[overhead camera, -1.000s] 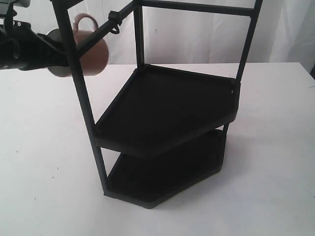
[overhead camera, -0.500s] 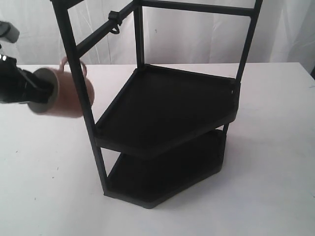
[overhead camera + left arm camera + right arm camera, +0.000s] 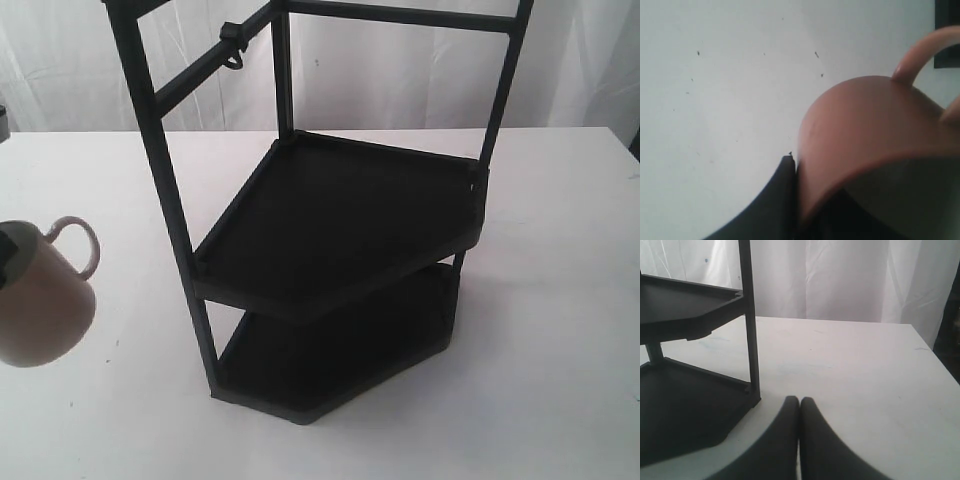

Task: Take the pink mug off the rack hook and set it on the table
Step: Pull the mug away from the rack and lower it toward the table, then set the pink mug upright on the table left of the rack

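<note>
At the lower left edge of the exterior view, nearest to the camera, is the pink mug point(image 3: 45, 300). It is pale pink outside, smooth and rounded, and its loop handle point(image 3: 82, 245) points to the upper right. It leans a little. Its base is clear of the table point(image 3: 560, 360).

The left gripper point(image 3: 801, 180) is clamped on the mug's wall. In the left wrist view one dark finger point(image 3: 772, 205) presses on the outside near the rim, and the other is hidden in the shadowed inside.

The right gripper point(image 3: 800, 401) has its fingers pressed together, with the white table beyond them.

Farther back, in the middle of the exterior view, the rack point(image 3: 160, 150) stands with two dark shelves. At the upper left, on its slanted bar, sits the rack hook point(image 3: 232, 50), well apart from the mug. A white curtain point(image 3: 400, 80) hangs behind.
</note>
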Tool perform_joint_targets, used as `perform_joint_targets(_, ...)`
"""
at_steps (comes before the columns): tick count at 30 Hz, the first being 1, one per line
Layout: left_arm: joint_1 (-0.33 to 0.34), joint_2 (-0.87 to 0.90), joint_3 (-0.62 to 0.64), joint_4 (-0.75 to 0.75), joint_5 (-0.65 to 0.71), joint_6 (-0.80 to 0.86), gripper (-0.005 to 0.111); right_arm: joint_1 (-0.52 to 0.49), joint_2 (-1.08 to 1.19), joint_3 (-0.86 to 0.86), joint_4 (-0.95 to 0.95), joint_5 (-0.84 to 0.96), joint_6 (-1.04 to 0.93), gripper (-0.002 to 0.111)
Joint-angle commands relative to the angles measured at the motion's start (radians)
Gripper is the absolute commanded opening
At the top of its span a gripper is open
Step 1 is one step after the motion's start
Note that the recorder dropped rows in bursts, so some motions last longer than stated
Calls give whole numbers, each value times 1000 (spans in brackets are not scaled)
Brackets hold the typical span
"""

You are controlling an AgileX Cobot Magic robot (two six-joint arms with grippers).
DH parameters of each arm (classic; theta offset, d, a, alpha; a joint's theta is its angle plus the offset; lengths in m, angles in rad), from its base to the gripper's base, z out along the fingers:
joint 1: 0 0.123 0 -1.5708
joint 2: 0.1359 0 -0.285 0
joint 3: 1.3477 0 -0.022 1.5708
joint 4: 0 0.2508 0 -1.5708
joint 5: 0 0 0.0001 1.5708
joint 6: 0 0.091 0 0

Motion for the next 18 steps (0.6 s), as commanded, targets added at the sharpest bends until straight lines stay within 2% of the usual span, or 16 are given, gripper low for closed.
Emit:
perform_joint_targets(1, 0, -7, 49, -20, 34, -25, 0, -5, -6, 5, -6, -8, -4, 0)
perform_joint_targets(6, 0, 27, 112, -15, -32, -25, 0, -5, -6, 5, -6, -8, -4, 0)
perform_joint_targets(13, 0, 119, 112, 0, -68, -34, 0, -5, -6, 5, -6, -8, -4, 0)
perform_joint_targets(18, 0, 139, 112, 97, -101, -102, 0, -5, -6, 5, -6, -8, -4, 0)
